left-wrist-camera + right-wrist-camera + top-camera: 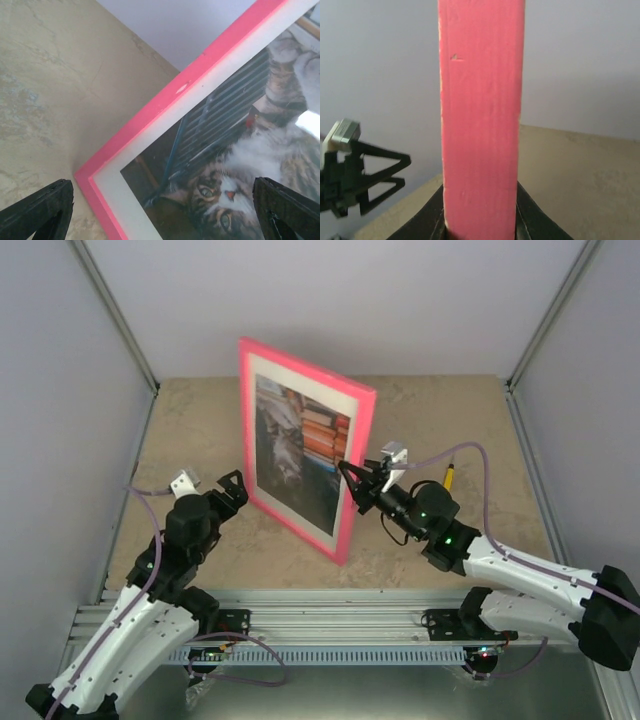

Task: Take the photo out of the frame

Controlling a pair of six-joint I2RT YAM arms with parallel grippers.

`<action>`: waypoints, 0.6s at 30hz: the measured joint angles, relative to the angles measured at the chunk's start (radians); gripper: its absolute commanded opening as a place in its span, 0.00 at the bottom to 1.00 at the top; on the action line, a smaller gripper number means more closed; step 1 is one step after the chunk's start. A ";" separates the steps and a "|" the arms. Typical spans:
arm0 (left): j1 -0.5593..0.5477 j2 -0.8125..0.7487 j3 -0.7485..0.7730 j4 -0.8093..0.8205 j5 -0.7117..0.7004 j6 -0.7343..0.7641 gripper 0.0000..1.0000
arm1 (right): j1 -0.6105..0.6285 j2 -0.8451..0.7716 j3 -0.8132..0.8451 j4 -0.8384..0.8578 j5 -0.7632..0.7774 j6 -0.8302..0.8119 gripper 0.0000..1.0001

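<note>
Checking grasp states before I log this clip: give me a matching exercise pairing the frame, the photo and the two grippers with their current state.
Column 1:
1. pink frame
2. cat photo
3. left gripper
4. right gripper

Column 2:
A. open, holding nothing
B. held up above the table
C. shut on the frame's side edge
D. inside the frame, facing the left arm

Pairs: 1-B; 2-D; 3-A; 4-C

Probably lab, grey panel walls point(60, 390), aluminium rail point(330, 602)
</note>
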 measured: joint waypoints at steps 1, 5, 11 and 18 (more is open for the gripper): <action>0.000 0.008 -0.002 0.002 0.008 0.000 0.99 | -0.016 -0.004 -0.026 0.020 0.012 0.050 0.00; 0.000 0.037 -0.016 0.019 0.041 -0.002 0.99 | -0.077 -0.014 -0.146 0.099 0.075 0.263 0.00; 0.000 0.067 -0.051 0.046 0.083 -0.006 0.99 | -0.155 -0.014 -0.309 0.196 0.152 0.574 0.01; 0.000 0.104 -0.083 0.082 0.126 -0.015 0.99 | -0.186 0.053 -0.402 0.223 0.243 0.890 0.01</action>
